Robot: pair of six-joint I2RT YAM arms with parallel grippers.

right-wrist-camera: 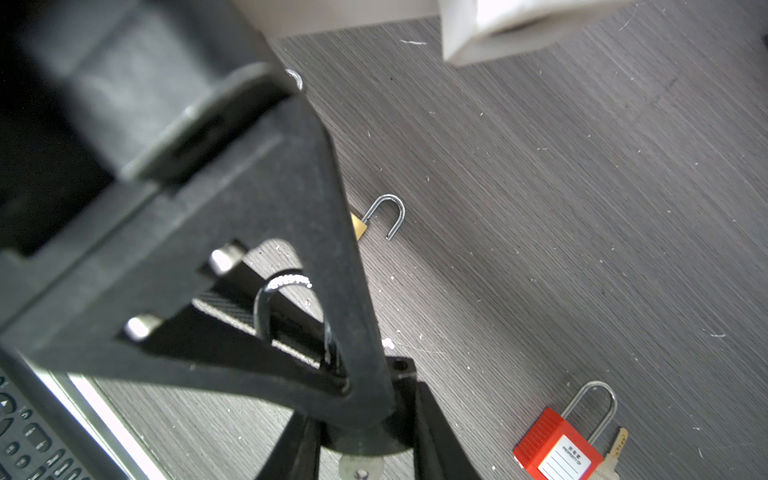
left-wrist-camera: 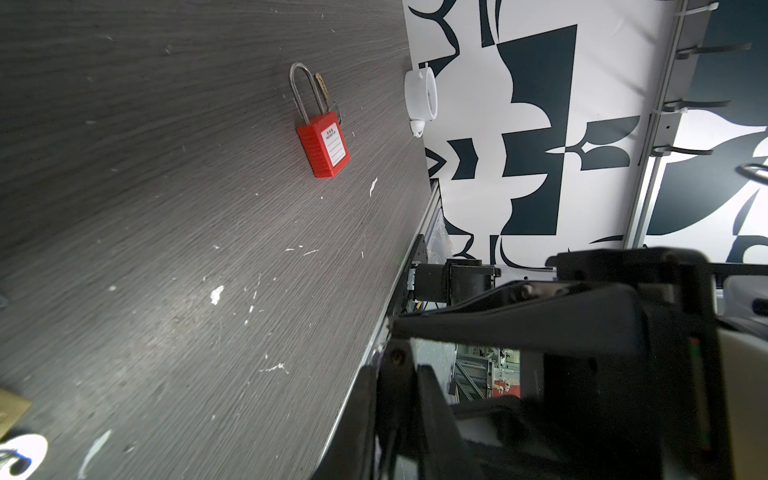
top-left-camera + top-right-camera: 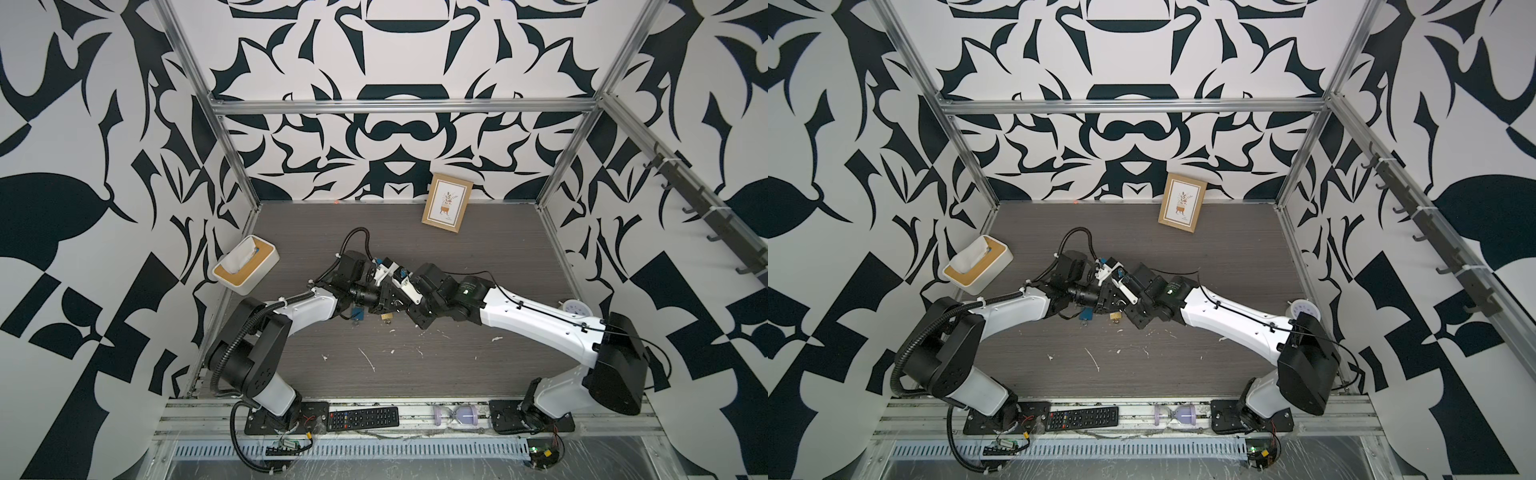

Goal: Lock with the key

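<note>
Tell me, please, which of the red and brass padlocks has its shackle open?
The small brass padlock: one shackle leg hangs free of its body, while the red padlock has both legs seated.

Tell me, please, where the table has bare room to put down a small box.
Two patches are bare: the front of the table, beyond the remote and hourglass; and the back, between the tissue box and the picture frame. The middle is crowded: the left arm and right arm meet over the brass padlock.
</note>
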